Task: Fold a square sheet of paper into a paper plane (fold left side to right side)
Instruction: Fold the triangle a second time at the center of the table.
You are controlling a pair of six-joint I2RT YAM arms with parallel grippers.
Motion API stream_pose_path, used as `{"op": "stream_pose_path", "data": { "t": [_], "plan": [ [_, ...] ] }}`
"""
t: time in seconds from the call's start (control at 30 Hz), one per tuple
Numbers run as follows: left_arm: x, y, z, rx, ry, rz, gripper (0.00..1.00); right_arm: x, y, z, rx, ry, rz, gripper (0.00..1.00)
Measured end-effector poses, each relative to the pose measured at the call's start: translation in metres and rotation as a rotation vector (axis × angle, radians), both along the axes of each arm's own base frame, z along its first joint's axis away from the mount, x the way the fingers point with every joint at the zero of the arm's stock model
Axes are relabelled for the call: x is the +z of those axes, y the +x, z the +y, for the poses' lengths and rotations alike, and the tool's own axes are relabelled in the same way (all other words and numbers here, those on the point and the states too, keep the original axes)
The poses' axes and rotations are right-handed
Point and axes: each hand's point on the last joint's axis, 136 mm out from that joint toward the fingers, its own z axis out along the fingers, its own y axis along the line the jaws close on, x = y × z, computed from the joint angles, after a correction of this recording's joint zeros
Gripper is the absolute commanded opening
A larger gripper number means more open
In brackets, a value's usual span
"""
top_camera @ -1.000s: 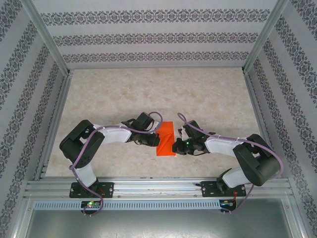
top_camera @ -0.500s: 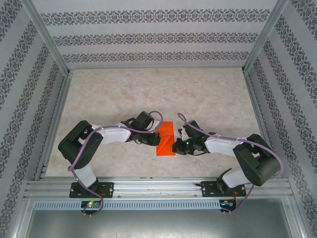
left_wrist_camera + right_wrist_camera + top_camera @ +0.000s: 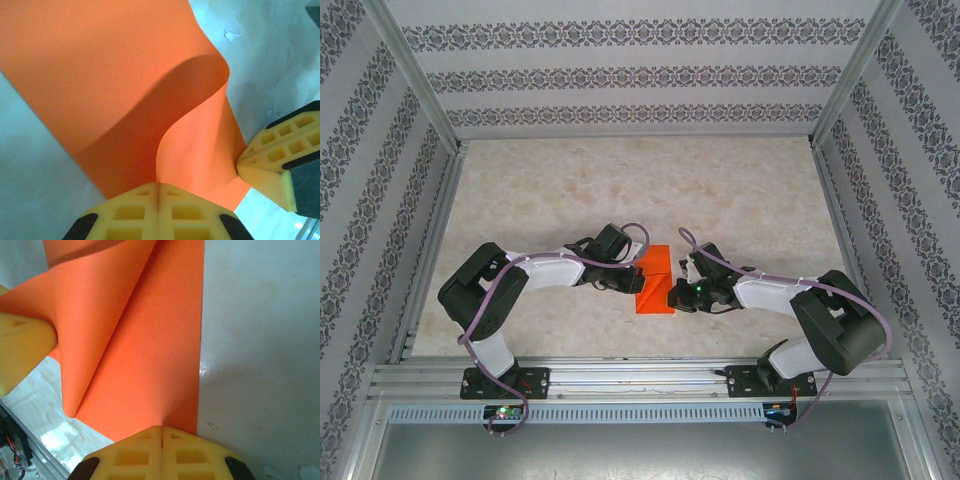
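**Near middle of the table: fold on hold, no movement to report**

Between the two arms, toward the near edge of the table (image 3: 620, 190), found the square sheet of paper (image 3: 655, 282), partly folded, left part lifted off the surface and curled over toward the right.

Checked against the two earlier top views: no shift in the sheet's outline and none in either hand. Noted only a slight settling at the left arm's elbow. Judged a pause mid-fold, with the left-to-right fold begun, the edges not yet brought together and the crease not yet pressed. Both holds look steady, so nothing lost and nothing gained toward the task.

Left hand (image 3: 158, 192): fully closed, pads together, clamped on the lifted edge of the sheet.

Right hand (image 3: 161, 436): fully closed, tips set on the flat layer at the sheet's right side. Unable to tell whether pinning it down or pinching it.

Count:
- one sheet
- two hands
- two arms
- one table
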Motion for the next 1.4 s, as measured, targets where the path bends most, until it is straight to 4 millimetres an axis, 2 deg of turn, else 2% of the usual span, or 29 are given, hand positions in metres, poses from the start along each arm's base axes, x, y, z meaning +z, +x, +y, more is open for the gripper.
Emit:
{"op": "stream_pose_path", "data": {
  "t": [0.37, 1.4],
  "plan": [
    [-0.0064, -0.0002, 0.0002, -0.003, 0.011, 0.010, 0.03, 0.0000, 0.0001, 0.0001, 0.000, -0.001, 0.001, 0.00],
    [-0.0089, 0.0020, 0.0024, -0.003, 0.028, -0.006, 0.03, 0.0000, 0.0007, 0.0008, 0.002, -0.004, 0.007, 0.00]
  ]
}}
